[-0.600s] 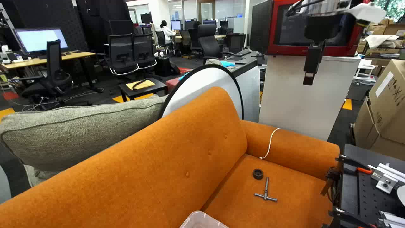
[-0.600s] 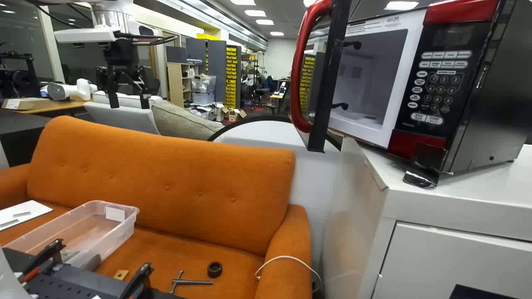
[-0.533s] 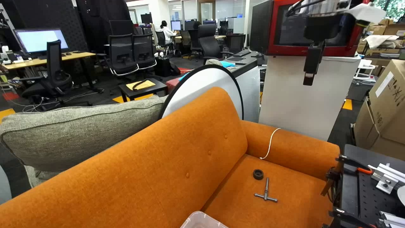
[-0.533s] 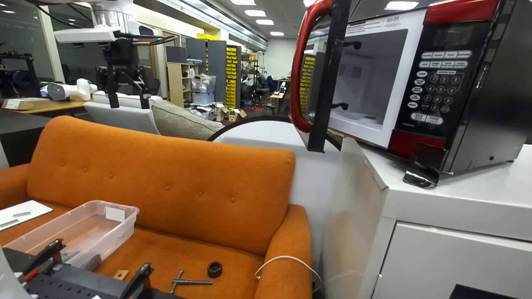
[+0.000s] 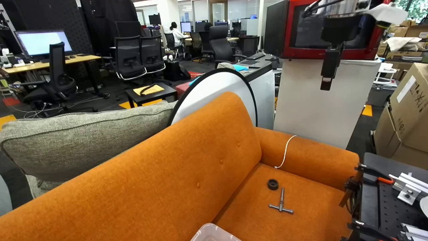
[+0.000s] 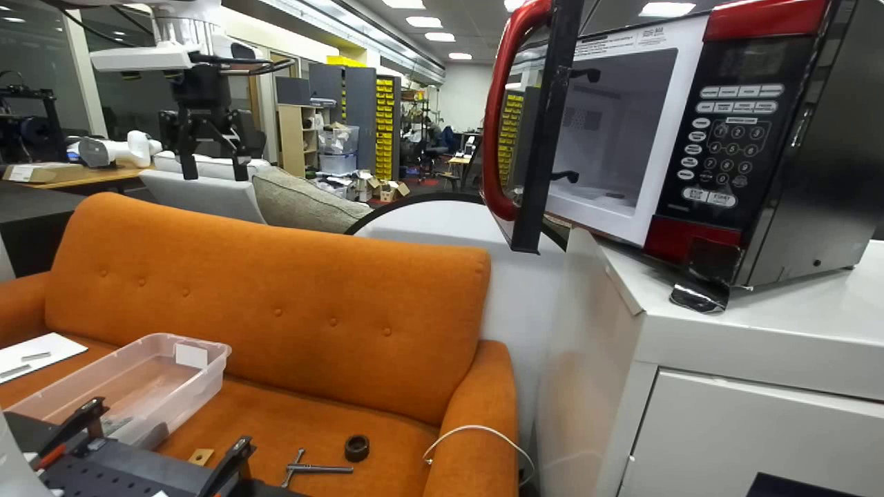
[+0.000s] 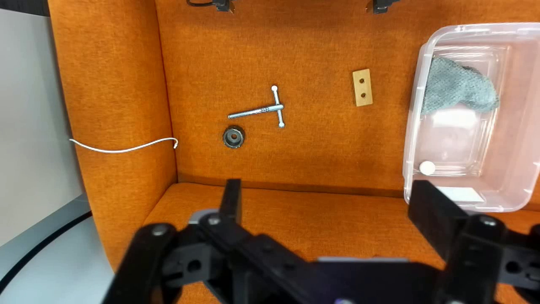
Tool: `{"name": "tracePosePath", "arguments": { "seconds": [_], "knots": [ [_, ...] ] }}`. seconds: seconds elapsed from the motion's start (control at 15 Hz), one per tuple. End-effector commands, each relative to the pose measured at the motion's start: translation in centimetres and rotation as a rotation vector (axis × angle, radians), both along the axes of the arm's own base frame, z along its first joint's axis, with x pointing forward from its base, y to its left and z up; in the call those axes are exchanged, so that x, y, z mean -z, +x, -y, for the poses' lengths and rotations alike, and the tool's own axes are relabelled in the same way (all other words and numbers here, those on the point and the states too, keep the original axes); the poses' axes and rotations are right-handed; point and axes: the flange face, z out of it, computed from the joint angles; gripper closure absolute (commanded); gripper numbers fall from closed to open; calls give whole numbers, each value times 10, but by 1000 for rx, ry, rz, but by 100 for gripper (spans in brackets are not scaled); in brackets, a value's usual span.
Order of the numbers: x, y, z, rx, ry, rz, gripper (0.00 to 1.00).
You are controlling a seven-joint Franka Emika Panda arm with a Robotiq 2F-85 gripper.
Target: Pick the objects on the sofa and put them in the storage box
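Note:
A grey T-shaped piece and a small black round piece lie close together on the seat of the orange sofa. Both also show in both exterior views. A small tan block with two holes lies between them and the clear storage box; the block also shows in an exterior view. The box holds a grey-green cloth and a white round item. My gripper is open and empty, high above the sofa, as an exterior view shows.
A white cord hangs over the sofa's armrest. A black perforated table with clamps stands at the sofa's front. A red microwave sits on a white cabinet past the armrest. A white sheet lies beyond the box.

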Motion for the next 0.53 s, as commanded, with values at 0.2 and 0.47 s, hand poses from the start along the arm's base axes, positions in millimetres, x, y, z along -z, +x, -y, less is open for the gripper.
{"name": "tracePosePath", "arguments": {
  "seconds": [0.2, 0.47],
  "knots": [
    [5, 3, 0, 3, -17, -12, 0],
    [31, 13, -8, -50, 6, 51, 0]
  ]
}}
